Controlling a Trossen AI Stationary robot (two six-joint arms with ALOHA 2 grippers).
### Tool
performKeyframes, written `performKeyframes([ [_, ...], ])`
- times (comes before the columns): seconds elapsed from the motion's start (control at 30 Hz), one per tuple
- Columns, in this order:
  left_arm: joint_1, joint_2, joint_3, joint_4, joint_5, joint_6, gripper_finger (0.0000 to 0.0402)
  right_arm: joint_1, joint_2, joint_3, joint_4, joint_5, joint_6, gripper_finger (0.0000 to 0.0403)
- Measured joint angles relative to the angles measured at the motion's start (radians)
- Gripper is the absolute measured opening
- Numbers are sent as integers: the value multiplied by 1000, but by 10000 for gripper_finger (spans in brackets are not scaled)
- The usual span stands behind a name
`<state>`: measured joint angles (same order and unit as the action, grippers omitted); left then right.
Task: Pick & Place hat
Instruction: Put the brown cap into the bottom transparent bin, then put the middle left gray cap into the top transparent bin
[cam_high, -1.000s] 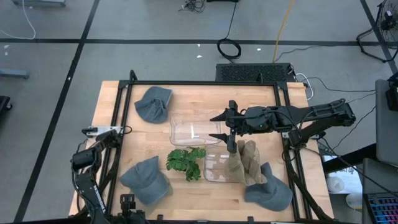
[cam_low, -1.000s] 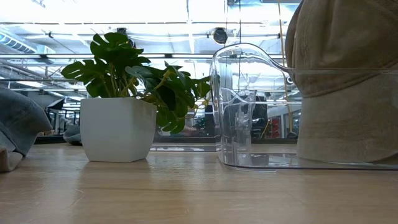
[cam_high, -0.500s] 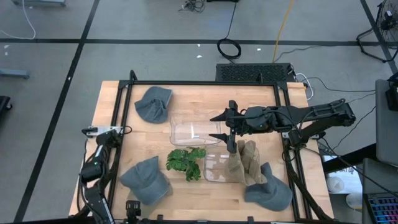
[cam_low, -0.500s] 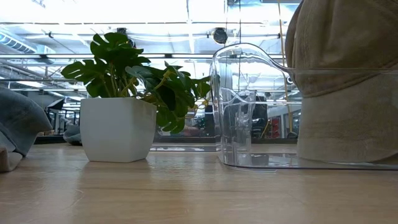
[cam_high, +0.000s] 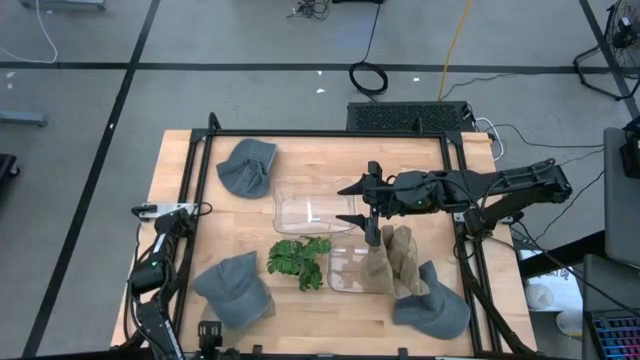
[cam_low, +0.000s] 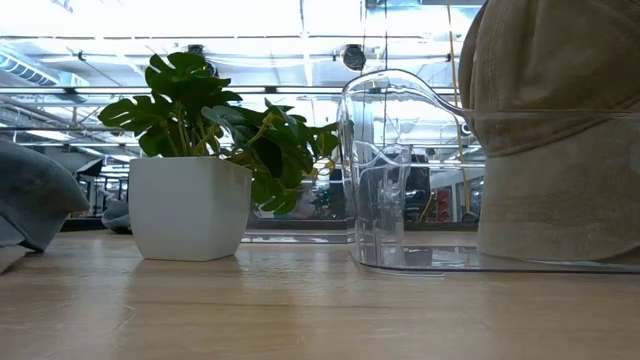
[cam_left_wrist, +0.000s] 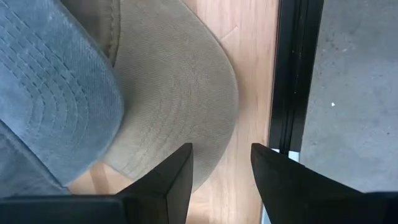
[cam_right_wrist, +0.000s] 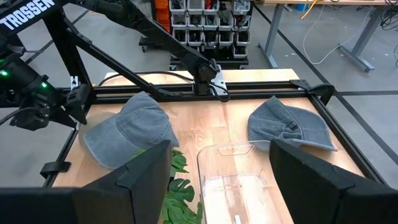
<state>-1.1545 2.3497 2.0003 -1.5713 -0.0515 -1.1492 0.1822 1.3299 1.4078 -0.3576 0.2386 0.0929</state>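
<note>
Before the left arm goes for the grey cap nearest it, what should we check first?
1. Left gripper by the grey cap, at its brim: ok.
2. Its fingers apart: ok.
3. Brim between the fingers: not ok; only a tan brim and bare wood show in the gap.
4. Right gripper far from that cap, open above the clear bins: ok.
5. Room in the bin holding tan hats: cannot tell.
</note>
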Motion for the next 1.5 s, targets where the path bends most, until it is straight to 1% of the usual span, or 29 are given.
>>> performKeyframes([
  [0.1, -2, 0, 0, 1, 5, 2, 170, 0, 0, 0, 0, 0, 0, 258],
  [0.27, -3, 0, 0, 0, 61, -16, 170, 0, 0, 0, 0, 0, 0, 258],
  [0.4, -11, -2, 0, 0, 59, -30, 170, 0, 0, -2, 2, 0, -3, 258],
  [0.5, -20, -2, -1, 1, 17, -27, 170, 0, -1, -22, 9, 0, -22, 258],
  [0.57, -27, -3, -8, 1, -24, 11, 170, 0, 0, -39, 9, 0, -25, 258],
  [0.67, -39, -3, -32, 2, -114, 88, 170, 0, 0, -72, 31, -4, -27, 258],
  [0.77, -47, -3, -83, 18, -224, 96, 170, 0, 0, -108, 59, -7, -42, 258],
  [0.8, -48, -4, -104, 24, -244, 106, 170, 0, 0, -117, 69, -6, -60, 258],
  [0.87, -44, -5, -147, 24, -259, 111, 170, 3, 0, -138, 101, -7, -96, 258],
  [0.93, -34, -6, -193, -1, -261, 69, 166, 10, 0, -161, 146, -7, -111, 258],
  [0.97, -28, -6, -217, -6, -259, 37, 158, 15, 0, -171, 170, -7, -113, 258],
  [1.03, -16, -6, -260, -8, -258, -8, 128, 28, 0, -187, 222, -7, -126, 258],
  [1.17, -1, -6, -325, 35, -271, -40, 35, 58, 0, -220, 307, -8, -211, 258],
  [1.2, 1, -6, -336, 48, -267, -42, 17, 65, 0, -230, 333, -8, -228, 258],
  [1.23, 2, -7, -343, 56, -264, -50, 11, 71, 0, -240, 362, -7, -242, 258],
  [1.33, 2, -10, -354, 53, -257, -112, 12, 88, 0, -265, 456, -6, -280, 258],
  [1.43, 3, -5, -333, 8, -262, -118, 5, 98, 0, -300, 542, -6, -320, 258],
  [1.5, 3, -5, -312, 16, -273, -113, 4, 102, 0, -314, 589, -5, -343, 258],
])
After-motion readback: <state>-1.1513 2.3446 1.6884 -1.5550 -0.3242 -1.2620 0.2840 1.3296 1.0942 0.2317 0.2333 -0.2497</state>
